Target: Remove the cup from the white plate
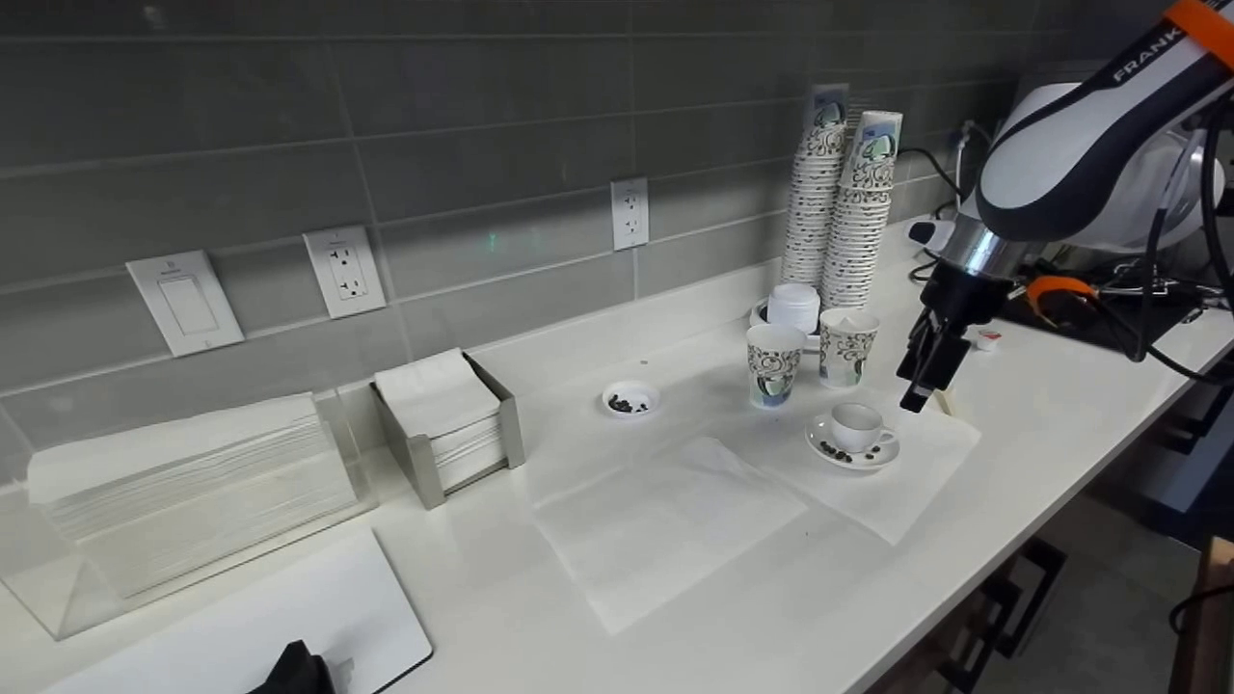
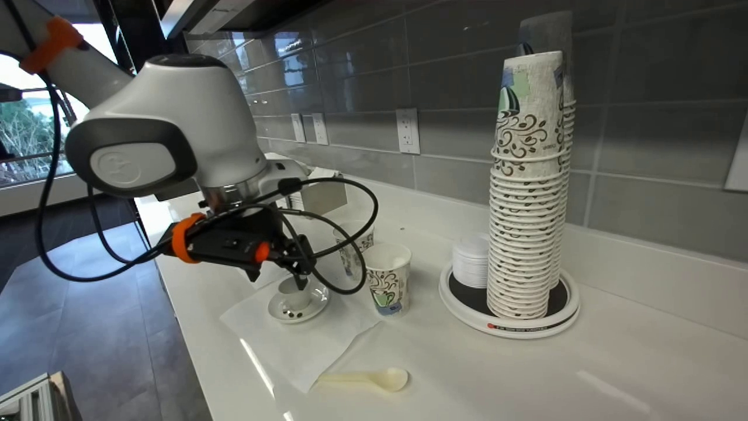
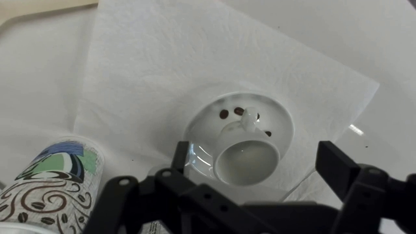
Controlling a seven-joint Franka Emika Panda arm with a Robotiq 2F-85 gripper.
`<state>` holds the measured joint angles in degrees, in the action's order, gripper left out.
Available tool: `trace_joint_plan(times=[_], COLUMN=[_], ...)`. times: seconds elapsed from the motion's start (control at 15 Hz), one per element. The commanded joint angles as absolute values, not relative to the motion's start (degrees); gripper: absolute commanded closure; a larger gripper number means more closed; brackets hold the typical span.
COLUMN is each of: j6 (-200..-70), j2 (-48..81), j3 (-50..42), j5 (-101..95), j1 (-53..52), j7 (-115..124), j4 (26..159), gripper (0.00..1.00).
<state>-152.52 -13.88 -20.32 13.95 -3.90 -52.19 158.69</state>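
The small white cup [image 1: 854, 427] stands upright on the white plate [image 1: 861, 462], its handle to one side; dark bean-like marks show on the plate. In an exterior view the cup [image 2: 294, 296] and plate [image 2: 316, 303] are partly behind the fingers. In the wrist view the cup's round mouth [image 3: 247, 163] lies between the two fingers, nearer the left one, over the plate [image 3: 204, 130]. My gripper [image 3: 254, 157] is open and empty. In both exterior views the gripper [image 1: 918, 397] is above the cup and plate [image 2: 277, 278], apart from them.
Two patterned paper cups [image 1: 774, 366] stand close to the plate, with tall cup stacks [image 1: 863, 226] behind. A white paper sheet [image 2: 345, 330] lies under the plate. A spoon [image 2: 385, 379], a small dish of beans [image 1: 630, 398] and a napkin holder [image 1: 421, 463] are on the counter.
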Motion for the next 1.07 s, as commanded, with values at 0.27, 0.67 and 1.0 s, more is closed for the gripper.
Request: trace_joint_plan(times=[0.27,0.67,1.0], j6=[-155.20,-159.17,-158.97], j2=[-11.43,-8.49,-6.12], j3=[-17.01,-16.43,-16.79], j5=[15.55,14.69,15.57], j1=[-2.90,-0.28,-1.67], j7=[-50.88,-45.67,-46.09], j4=[158.68,158.68,158.68], gripper=[0.00,0.00,0.00])
